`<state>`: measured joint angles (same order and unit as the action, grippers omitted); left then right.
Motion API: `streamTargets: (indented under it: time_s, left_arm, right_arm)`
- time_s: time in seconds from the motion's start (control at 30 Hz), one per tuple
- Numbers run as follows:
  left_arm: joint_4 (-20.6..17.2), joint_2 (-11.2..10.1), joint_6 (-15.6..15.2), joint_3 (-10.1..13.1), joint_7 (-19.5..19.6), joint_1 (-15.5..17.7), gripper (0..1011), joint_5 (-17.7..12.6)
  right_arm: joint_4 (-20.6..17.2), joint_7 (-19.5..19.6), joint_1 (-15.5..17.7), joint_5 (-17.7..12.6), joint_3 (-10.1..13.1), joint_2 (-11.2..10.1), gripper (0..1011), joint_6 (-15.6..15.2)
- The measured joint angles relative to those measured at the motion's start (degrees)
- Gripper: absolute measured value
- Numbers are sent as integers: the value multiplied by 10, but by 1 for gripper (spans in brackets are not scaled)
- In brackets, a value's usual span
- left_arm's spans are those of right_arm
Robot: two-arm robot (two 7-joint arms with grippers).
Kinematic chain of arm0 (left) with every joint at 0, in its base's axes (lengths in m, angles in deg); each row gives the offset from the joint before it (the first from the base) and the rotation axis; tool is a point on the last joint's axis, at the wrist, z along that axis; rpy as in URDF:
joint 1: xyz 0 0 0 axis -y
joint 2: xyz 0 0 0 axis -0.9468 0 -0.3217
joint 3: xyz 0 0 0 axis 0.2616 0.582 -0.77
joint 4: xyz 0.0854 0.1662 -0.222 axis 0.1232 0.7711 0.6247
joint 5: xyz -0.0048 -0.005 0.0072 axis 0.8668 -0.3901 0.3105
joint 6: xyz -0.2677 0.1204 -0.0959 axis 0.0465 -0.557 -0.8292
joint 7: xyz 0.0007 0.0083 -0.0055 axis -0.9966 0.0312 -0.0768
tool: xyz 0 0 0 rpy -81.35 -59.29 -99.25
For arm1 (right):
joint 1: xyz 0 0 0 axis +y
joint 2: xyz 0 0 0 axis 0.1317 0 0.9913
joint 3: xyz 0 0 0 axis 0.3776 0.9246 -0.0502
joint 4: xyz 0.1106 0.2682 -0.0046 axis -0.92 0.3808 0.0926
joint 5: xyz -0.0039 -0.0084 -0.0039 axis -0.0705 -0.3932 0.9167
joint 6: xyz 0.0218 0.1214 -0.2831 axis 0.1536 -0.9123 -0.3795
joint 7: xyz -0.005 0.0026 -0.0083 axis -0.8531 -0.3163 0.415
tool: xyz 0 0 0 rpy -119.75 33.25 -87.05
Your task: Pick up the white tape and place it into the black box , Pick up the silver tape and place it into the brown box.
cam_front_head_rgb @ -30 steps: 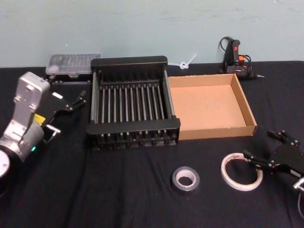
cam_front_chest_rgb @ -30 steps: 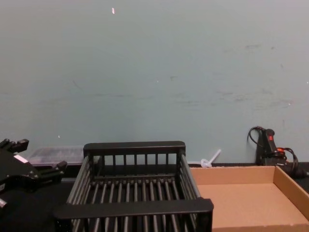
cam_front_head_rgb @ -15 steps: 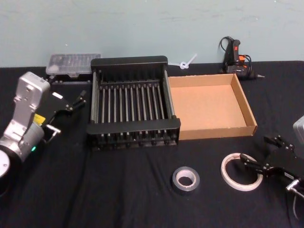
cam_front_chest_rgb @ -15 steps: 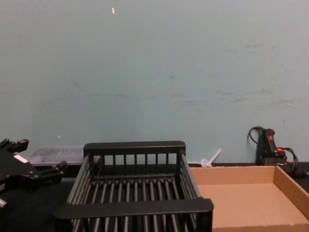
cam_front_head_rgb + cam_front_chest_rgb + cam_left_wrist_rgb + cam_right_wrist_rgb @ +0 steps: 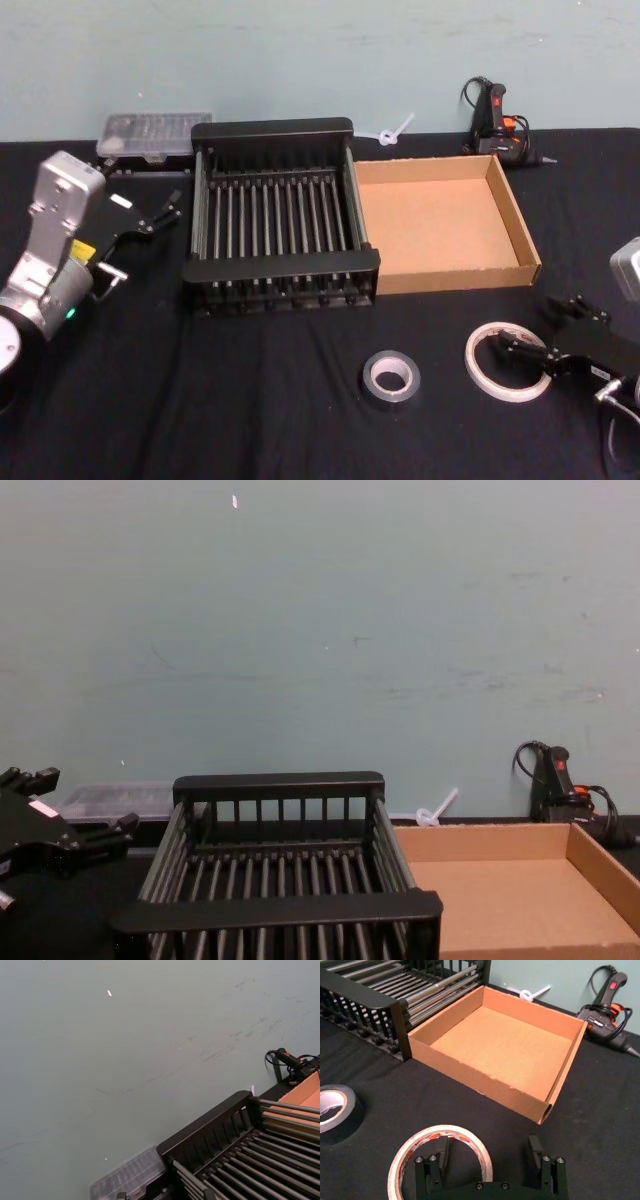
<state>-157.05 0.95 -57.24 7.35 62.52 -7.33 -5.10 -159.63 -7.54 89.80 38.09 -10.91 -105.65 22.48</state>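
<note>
Seen from the head: right gripper (image 5: 540, 342) low over the black table (image 5: 250, 400) at the near right, fingers spread apart and straddling the right-hand side of the white tape (image 5: 507, 361), one finger over the roll's hollow middle, the other outside its rim; arm cut off by the right edge. From the right wrist, same gripper (image 5: 489, 1152) with its two fingertips (image 5: 441, 1147) parted, one above the inside of the white tape (image 5: 440, 1162), the other beyond the rim; contact with the roll not clear, lower part of the roll hidden behind the gripper body. White tape flat on the table, near side of the brown box (image 5: 445, 222), well apart from the black box (image 5: 278, 215). Silver tape (image 5: 391, 376) flat on the table just left of the white roll, apart from it, in front of the black box; cropped at the frame edge in the right wrist view (image 5: 335, 1112). Black box and brown box side by side, walls touching or nearly so, both holding nothing. Left gripper (image 5: 160, 213) parked at the far left beside the black box, fingers wide apart, holding nothing; in the chest view (image 5: 95, 833) only partly in frame. Behind the boxes, a clear plastic case (image 5: 153, 133), a white cable tie (image 5: 393, 130) and a black and orange tool (image 5: 498, 125) against the pale wall. Both tapes hidden from the chest view, below its lower edge.
</note>
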Motion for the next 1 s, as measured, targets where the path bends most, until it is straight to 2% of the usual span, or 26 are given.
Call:
streamTargets:
  time_s: [0.47,1.0]
  left_arm:
    - [0,0,0,0,0,0,1001,0]
    - [0,0,0,0,0,0,1001,0]
  right_arm:
    - [4,-22,-1,1,4,9,1002,-20]
    - [16,-26,-8,2,1,15,1002,-33]
